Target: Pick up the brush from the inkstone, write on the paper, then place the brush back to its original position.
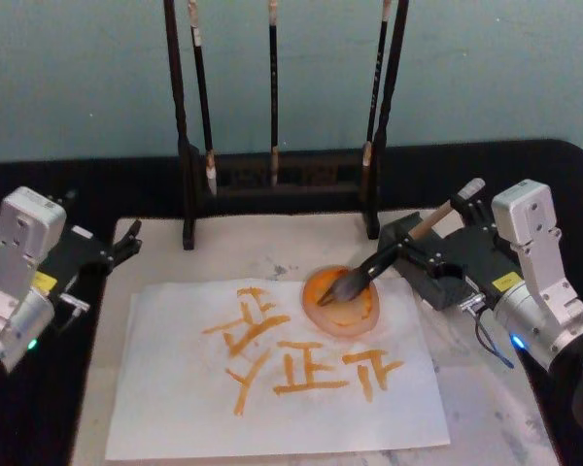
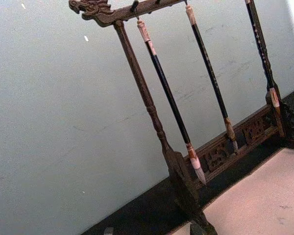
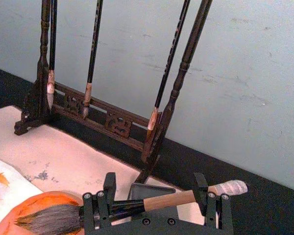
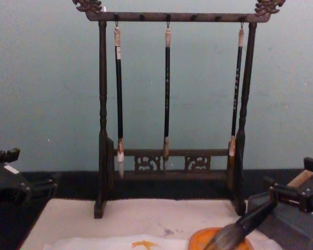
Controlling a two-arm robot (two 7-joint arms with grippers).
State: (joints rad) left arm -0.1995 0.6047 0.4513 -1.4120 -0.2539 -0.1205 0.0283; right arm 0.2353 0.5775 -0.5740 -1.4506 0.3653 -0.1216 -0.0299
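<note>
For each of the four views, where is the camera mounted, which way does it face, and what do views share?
Head: high, looking down at the paper, both grippers: left gripper, right gripper around the brush.
Chest: low, facing forward at the brush rack.
Left wrist: on the left arm, facing the rack and wall.
Right wrist: on the right arm, over its jaws and the brush, bristles on the orange inkstone.
Shared: the rack appears in all four.

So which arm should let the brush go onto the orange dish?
Right. The right gripper holds the brush, whose bristles already lie on the orange dish. The left gripper sits by the mat's far left edge.
</note>
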